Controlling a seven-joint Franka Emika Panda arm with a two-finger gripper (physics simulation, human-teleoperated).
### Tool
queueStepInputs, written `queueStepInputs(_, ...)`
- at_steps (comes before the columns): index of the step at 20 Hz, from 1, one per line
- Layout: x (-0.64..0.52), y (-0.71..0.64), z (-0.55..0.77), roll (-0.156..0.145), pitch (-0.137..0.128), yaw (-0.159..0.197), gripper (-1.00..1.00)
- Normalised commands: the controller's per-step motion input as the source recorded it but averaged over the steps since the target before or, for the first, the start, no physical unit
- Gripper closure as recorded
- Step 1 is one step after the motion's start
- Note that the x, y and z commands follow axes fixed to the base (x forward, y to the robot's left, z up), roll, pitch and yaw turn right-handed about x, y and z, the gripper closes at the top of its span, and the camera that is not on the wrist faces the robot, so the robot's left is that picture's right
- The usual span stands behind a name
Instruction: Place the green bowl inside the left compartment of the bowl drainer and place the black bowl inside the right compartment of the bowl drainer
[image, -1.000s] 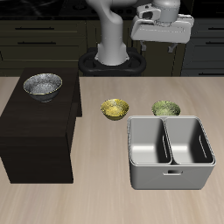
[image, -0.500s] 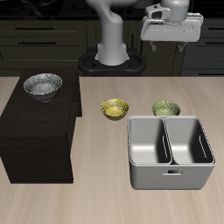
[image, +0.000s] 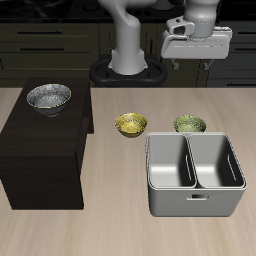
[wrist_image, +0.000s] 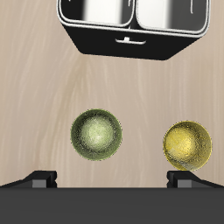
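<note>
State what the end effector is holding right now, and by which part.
Nothing is held. The end effector hangs open, high above the table; the small olive-green bowl sits untouched on the wooden tabletop beneath it.

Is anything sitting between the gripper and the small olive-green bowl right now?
Nothing visible: the gripper hangs above the small olive-green bowl, with the yellow bowl and the drainer near it.

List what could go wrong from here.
1. The green bowl sits beside an equally small yellow bowl; the gripper, high above, might descend on the wrong one.
2. The green bowl lies close behind the drainer; lowering fingers could clip its rim.
3. The black bowl rests atop the cabinet, so reaching is probably harder.
</note>
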Motion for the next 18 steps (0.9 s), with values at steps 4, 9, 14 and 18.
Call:
queueStepInputs(4, -0.09, 0.09, -0.42, 0.016, 0.052, -0.034, -1.0)
queueStepInputs(9, -0.16, 0.07, -0.22, 0.014, -0.015, -0.014, -1.0)
queueStepInputs(14, -0.15, 0.06, -0.15, 0.014, -0.044, -0.003, -1.0)
queueStepInputs(18, 0.08, 0.04, -0.02, -0.012, -0.042, -0.02, -1.0)
